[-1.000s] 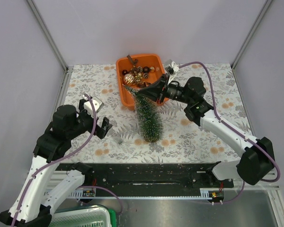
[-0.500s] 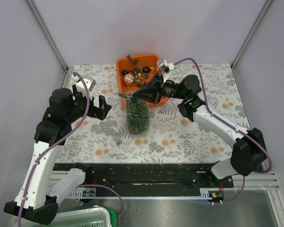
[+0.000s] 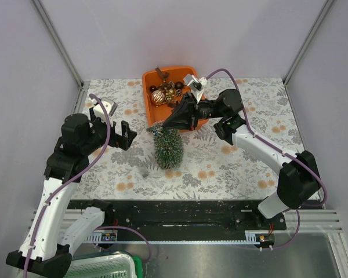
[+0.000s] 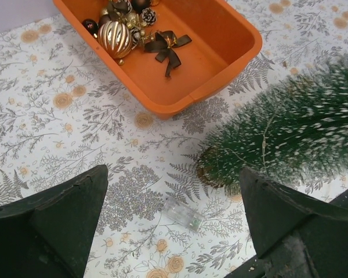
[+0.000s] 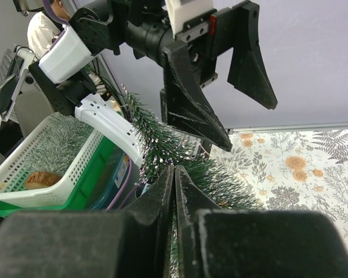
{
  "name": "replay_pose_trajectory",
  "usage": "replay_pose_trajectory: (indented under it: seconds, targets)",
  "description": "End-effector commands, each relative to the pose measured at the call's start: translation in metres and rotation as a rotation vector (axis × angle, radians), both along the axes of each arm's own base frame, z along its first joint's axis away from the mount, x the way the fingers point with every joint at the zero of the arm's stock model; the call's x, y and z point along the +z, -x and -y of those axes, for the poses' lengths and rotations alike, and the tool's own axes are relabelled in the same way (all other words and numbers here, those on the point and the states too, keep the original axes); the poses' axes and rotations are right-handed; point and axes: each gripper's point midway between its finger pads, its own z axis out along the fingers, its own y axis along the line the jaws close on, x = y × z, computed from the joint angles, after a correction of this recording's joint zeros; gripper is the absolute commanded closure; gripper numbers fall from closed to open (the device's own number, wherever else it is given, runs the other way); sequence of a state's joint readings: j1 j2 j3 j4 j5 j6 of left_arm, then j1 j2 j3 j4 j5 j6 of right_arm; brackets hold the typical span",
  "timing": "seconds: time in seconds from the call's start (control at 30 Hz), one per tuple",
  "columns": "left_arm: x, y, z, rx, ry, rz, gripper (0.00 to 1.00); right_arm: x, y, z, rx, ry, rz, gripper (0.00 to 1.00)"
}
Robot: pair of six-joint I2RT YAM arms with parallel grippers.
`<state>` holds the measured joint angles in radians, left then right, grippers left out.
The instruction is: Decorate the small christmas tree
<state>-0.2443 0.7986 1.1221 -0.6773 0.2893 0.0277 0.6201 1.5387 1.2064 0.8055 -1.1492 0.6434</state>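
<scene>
The small christmas tree (image 3: 167, 147) stands tilted on the tablecloth in front of the orange tray (image 3: 192, 71), its base down near the left gripper's side. My right gripper (image 3: 165, 123) is shut on the tree's tip; in the right wrist view its jaws (image 5: 174, 169) are pressed together with green bristles (image 5: 162, 145) between them. My left gripper (image 3: 124, 135) is open and empty, left of the tree. In the left wrist view the tree (image 4: 290, 136) lies at right, past the open fingers (image 4: 64, 214). The tray holds a gold striped ball (image 4: 115, 39), a black bow (image 4: 165, 45) and other small ornaments.
A small clear plastic box (image 4: 184, 213) lies on the cloth beside the tree's base, also in the top view (image 3: 145, 171). A white mesh basket (image 3: 104, 267) sits off the table at the near left.
My right gripper has pulled the tree's tip a little toward the near side of the table, and the tree is still tilted. My left arm rose and shifted slightly.
</scene>
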Motion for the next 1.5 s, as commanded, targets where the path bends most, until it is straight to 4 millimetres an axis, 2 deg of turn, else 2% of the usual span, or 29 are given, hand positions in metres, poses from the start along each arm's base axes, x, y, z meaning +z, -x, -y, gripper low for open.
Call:
replay_pose_trajectory:
  seconds: [0.0, 0.17, 0.2, 0.33, 0.43, 0.47, 0.53, 0.63, 0.73, 0.83, 0.97, 1.07, 1.13, 1.2, 1.23, 1.37, 1.4, 1.43, 1.47]
  targets:
    - [0.009, -0.013, -0.004, 0.047, 0.021, 0.059, 0.01, 0.023, 0.008, 0.000, 0.046, -0.011, 0.052, 1.00]
    - [0.017, -0.018, -0.010, 0.078, 0.020, 0.064, 0.01, 0.021, 0.002, -0.002, 0.012, -0.008, 0.063, 1.00]
    - [0.015, -0.019, -0.010, 0.079, 0.018, 0.057, 0.01, 0.018, 0.000, -0.003, 0.001, -0.004, 0.050, 0.97]
    - [0.009, -0.022, -0.012, 0.091, 0.006, 0.024, 0.01, 0.005, -0.013, -0.007, -0.073, 0.030, 0.010, 0.73]
    - [0.007, -0.025, -0.012, 0.097, 0.002, 0.013, 0.01, -0.003, -0.024, -0.008, -0.142, 0.071, -0.001, 0.62]
    - [0.009, -0.026, -0.013, 0.102, 0.004, 0.019, 0.01, -0.005, -0.025, -0.008, -0.157, 0.086, -0.004, 0.57]
    - [0.014, -0.028, -0.014, 0.106, 0.006, 0.035, 0.01, -0.005, -0.026, -0.006, -0.172, 0.101, 0.000, 0.39]
    - [0.025, -0.031, -0.014, 0.109, 0.010, 0.052, 0.01, -0.008, -0.027, -0.003, -0.207, 0.122, -0.002, 0.22]
    - [0.040, -0.033, -0.017, 0.118, 0.003, 0.084, 0.01, -0.001, -0.030, 0.003, -0.271, 0.124, 0.025, 0.13]
    - [0.051, -0.035, -0.020, 0.119, -0.013, 0.110, 0.01, 0.012, -0.031, 0.012, -0.339, 0.116, 0.072, 0.10]
    - [0.058, -0.034, -0.025, 0.130, -0.034, 0.121, 0.01, 0.042, -0.048, 0.035, -0.498, 0.095, 0.115, 0.07]
    - [0.050, -0.032, -0.028, 0.137, -0.050, 0.108, 0.01, 0.059, -0.080, 0.061, -0.636, 0.069, 0.072, 0.07]
    - [0.043, -0.032, -0.031, 0.149, -0.063, 0.089, 0.01, 0.064, -0.116, 0.085, -0.766, 0.052, 0.006, 0.07]
    - [0.034, -0.032, -0.036, 0.170, -0.080, 0.069, 0.01, 0.056, -0.161, 0.109, -0.892, 0.068, -0.077, 0.07]
    - [0.031, -0.032, -0.039, 0.185, -0.086, 0.064, 0.01, 0.043, -0.189, 0.116, -0.964, 0.104, -0.117, 0.07]
    - [0.025, -0.035, -0.051, 0.254, -0.085, 0.035, 0.01, -0.041, -0.297, 0.130, -1.198, 0.376, -0.259, 0.09]
    - [0.022, -0.036, -0.054, 0.264, -0.088, 0.024, 0.01, -0.065, -0.323, 0.130, -1.243, 0.446, -0.287, 0.08]
    - [0.021, -0.038, -0.056, 0.272, -0.087, 0.015, 0.01, -0.078, -0.343, 0.131, -1.276, 0.486, -0.300, 0.04]
    - [0.021, -0.039, -0.059, 0.283, -0.089, 0.005, 0.01, -0.106, -0.364, 0.129, -1.299, 0.539, -0.331, 0.01]
